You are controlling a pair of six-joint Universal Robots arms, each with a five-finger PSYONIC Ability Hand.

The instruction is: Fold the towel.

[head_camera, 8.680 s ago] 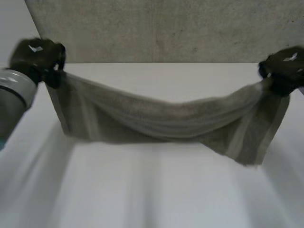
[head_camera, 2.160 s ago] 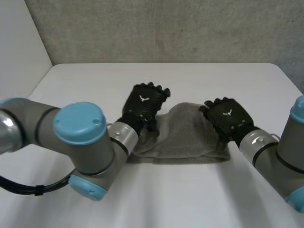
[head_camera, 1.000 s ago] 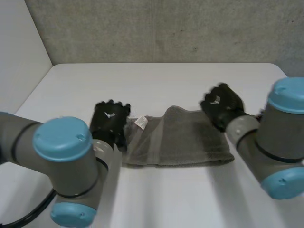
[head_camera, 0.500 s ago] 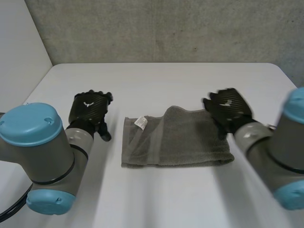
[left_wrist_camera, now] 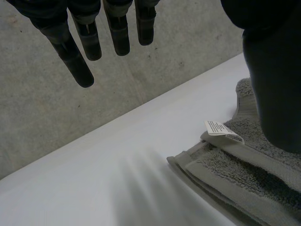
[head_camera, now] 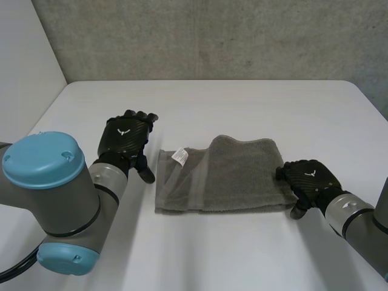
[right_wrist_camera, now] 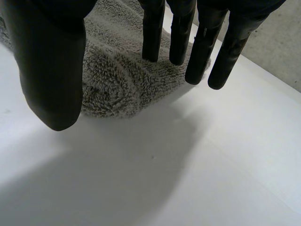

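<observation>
At the right end of the towel [head_camera: 221, 176], nearest the camera, the right hand [head_camera: 309, 182] sits with its fingers [right_wrist_camera: 153, 33] straight and apart, clasping nothing. The towel lies folded on the white surface [head_camera: 242, 103], white label [head_camera: 179, 156] up near its left end. Just past that end, the left hand [head_camera: 125, 139] has its fingers [left_wrist_camera: 73, 59] straight, spread and empty.

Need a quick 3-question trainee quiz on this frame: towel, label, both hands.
1. Pick one: the white label on the towel lies at the end nearer A) the left hand, B) the right hand, C) neither, mid-towel.
2. True or false: the left hand is pinching the towel.
3. Fill in: the right hand's fingers are ___ (straight or curled).

Key: 1 A. 2 false, it is open and holds nothing. 3 straight.
</observation>
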